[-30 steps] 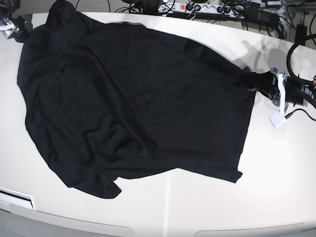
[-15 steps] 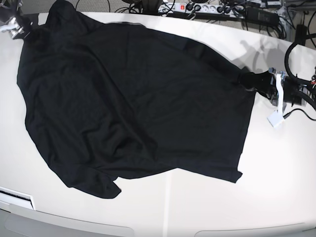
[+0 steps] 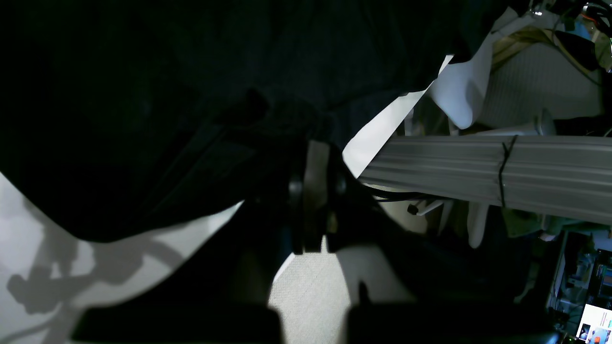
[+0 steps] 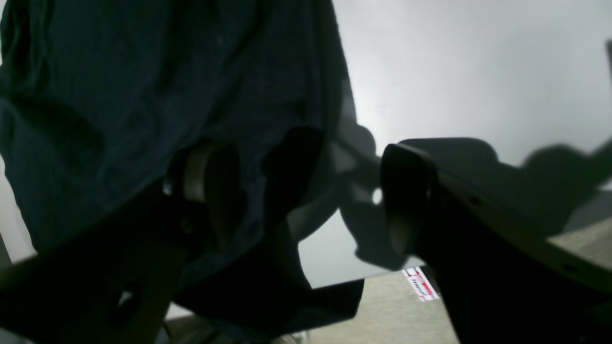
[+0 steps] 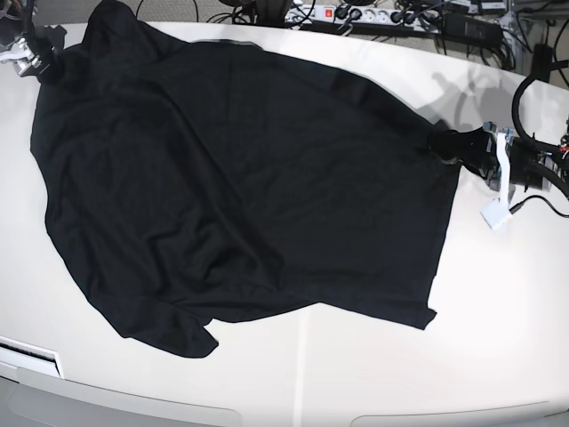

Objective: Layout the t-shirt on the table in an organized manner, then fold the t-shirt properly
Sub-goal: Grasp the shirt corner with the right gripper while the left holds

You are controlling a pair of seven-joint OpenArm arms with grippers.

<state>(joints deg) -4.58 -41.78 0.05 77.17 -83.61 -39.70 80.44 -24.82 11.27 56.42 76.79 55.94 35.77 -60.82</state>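
The black t-shirt (image 5: 240, 187) lies spread over most of the off-white table (image 5: 498, 347), wrinkled, with a bunched corner near the front left. At the shirt's right edge my left gripper (image 5: 447, 144) is shut on the fabric; in the left wrist view the fingertips (image 3: 315, 157) pinch the dark cloth (image 3: 143, 95). By the shirt's upper left corner my right gripper (image 5: 37, 59) stands open. The right wrist view shows its jaws wide apart (image 4: 306, 200), with cloth (image 4: 167, 95) beneath one finger (image 4: 210, 191) and the other finger (image 4: 406, 200) bare above the table.
A power strip (image 5: 356, 13) and tangled cables run along the table's back edge. A white camera mount with a cable is fixed to the left arm. The table's curved front edge (image 5: 293, 409) runs along the bottom.
The right gripper's jaws have spread a little wider at the far left corner. The left gripper has stayed almost in place at the shirt's edge. The shirt has hardly shifted.
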